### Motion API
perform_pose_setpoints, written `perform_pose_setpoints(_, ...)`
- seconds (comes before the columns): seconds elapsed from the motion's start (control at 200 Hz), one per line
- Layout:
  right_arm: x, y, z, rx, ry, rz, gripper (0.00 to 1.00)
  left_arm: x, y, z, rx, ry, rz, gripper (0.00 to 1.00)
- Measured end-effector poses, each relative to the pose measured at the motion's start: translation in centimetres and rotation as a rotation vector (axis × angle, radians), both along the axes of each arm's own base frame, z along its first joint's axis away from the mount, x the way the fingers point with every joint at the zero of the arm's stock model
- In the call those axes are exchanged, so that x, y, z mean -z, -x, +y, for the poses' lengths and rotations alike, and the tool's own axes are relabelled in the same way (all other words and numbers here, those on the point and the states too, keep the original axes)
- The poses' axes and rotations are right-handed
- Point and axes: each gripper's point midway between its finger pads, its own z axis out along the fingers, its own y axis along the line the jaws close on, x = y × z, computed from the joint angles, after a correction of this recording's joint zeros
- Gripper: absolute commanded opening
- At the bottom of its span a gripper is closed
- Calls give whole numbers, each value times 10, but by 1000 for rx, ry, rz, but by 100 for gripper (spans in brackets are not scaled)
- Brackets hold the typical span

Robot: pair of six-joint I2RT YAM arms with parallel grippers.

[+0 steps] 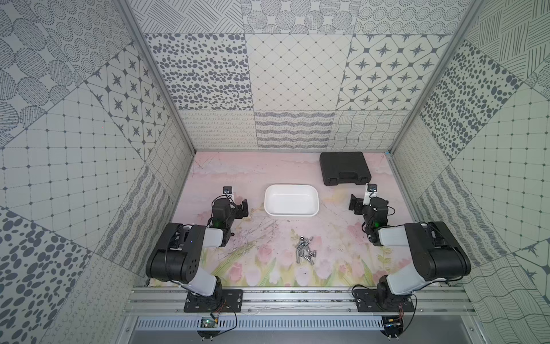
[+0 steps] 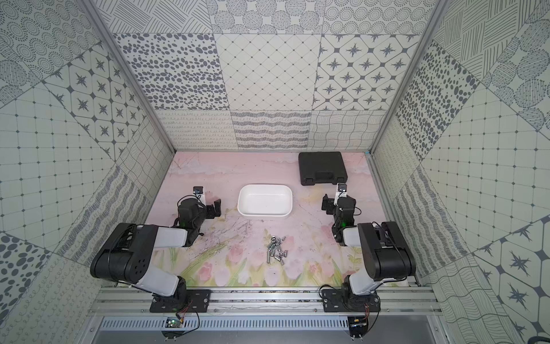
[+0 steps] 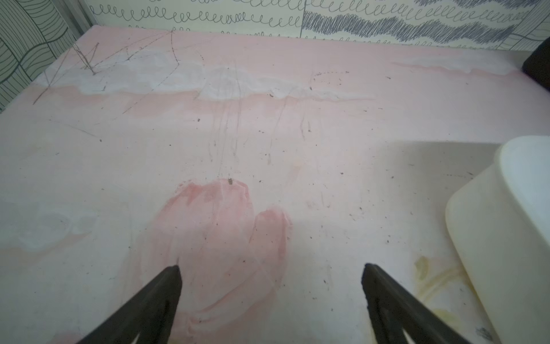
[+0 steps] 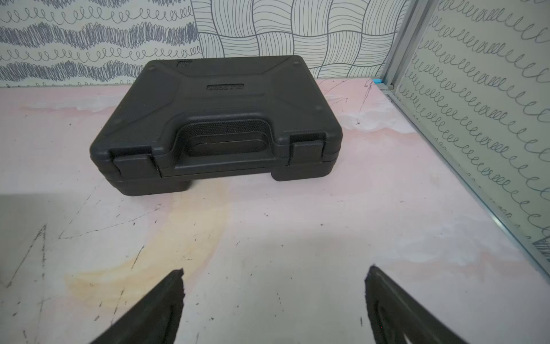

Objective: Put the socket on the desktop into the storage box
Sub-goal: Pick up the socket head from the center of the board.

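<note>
Several small silver sockets (image 1: 305, 248) (image 2: 276, 249) lie in a loose pile on the pink flowered desktop, toward the front centre. Behind them sits the white storage box (image 1: 291, 213) (image 2: 265, 214), and nothing shows inside it. My left gripper (image 1: 241, 208) (image 2: 216, 207) hovers just left of the box, open and holding nothing; in the left wrist view (image 3: 271, 268) only bare desktop lies between its fingers, with the box wall (image 3: 506, 226) beside it. My right gripper (image 1: 355, 204) (image 2: 327, 205) (image 4: 275, 269) stands to the right of the box, also open and holding nothing. Neither wrist view shows the sockets.
A shut black moulded case with a handle (image 1: 345, 168) (image 2: 323, 168) (image 4: 217, 119) lies at the back right, just beyond the right gripper. Patterned walls enclose the desktop on three sides. An aluminium rail (image 1: 297, 297) carrying both arm bases runs along the front edge.
</note>
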Motion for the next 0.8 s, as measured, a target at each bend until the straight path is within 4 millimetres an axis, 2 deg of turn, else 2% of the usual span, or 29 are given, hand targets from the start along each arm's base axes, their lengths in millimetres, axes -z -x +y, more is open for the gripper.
perform_pose_setpoints(0.8,-1,1,-2,11,4,2,97,0,0,1,-3,0,0,99)
